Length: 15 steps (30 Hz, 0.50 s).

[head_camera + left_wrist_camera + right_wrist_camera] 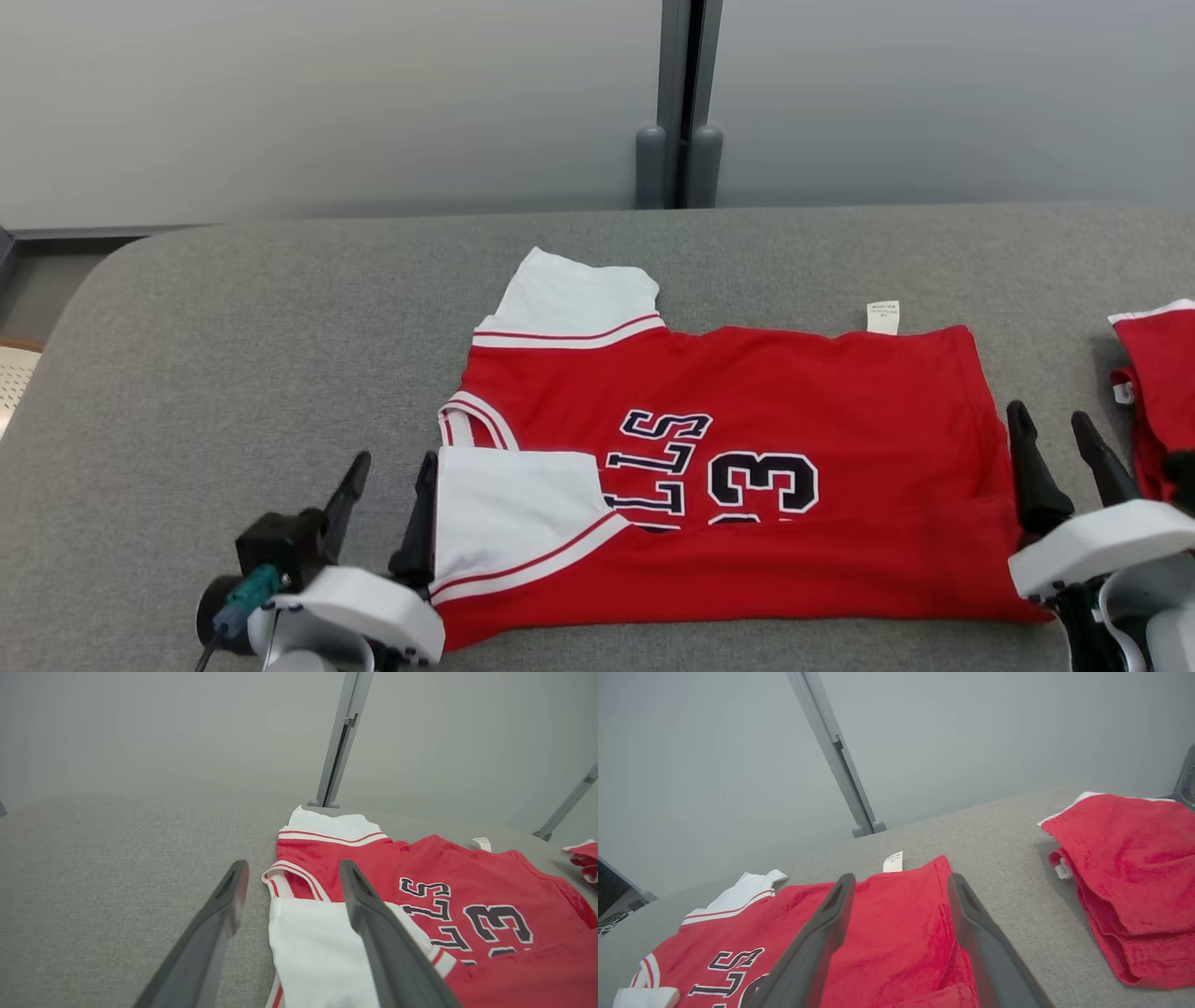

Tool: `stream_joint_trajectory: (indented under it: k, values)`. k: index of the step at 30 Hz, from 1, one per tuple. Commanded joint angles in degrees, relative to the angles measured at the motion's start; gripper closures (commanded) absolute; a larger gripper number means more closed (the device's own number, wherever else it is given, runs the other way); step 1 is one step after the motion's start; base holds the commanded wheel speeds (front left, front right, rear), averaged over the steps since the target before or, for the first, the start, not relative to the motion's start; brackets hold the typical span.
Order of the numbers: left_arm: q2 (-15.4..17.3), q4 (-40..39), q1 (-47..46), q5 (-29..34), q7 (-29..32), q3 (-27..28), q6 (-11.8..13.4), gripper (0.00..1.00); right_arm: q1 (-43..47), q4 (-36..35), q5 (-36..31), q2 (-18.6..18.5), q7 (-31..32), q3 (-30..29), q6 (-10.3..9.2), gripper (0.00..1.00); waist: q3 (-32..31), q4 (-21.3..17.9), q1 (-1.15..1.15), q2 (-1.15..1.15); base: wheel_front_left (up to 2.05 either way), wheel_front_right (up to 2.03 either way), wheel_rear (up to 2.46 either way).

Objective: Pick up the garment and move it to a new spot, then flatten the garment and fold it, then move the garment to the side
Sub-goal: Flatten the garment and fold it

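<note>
The garment (747,392) is a red jersey with white sleeves and dark lettering, lying across the grey table (233,355) with its near edge folded up over the print. My left gripper (394,464) stands open at the jersey's left end, one finger along the edge of the near white sleeve (513,513). In the left wrist view the left gripper (293,868) straddles that sleeve's edge (308,942) with nothing held. My right gripper (1050,417) is open beside the hem at the right end. In the right wrist view the right gripper (901,880) hangs over the red cloth (794,914).
A second red garment (1162,392) lies folded at the table's right edge, close to my right gripper, and shows in the right wrist view (1134,858). A grey post (679,103) rises behind the table. Bare grey tabletop spreads to the left.
</note>
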Motion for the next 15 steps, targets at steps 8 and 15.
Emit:
stream_joint_trajectory:
  k: [8,15]
  values:
    - [0.12,5.13,-16.87,2.0,-0.19,-0.25,-0.3,0.0,-9.52,-1.4,-1.77,-3.92,-4.1,8.79,0.01,0.0,11.08,-4.99,0.0,0.0,0.0,0.0,0.0]
    - [5.04,15.1,-34.83,4.59,10.57,-2.13,-3.17,0.0,-20.19,1.98,-2.3,-3.1,-5.25,13.22,0.01,0.0,19.25,-10.26,0.0,0.0,0.0,0.0,0.0]
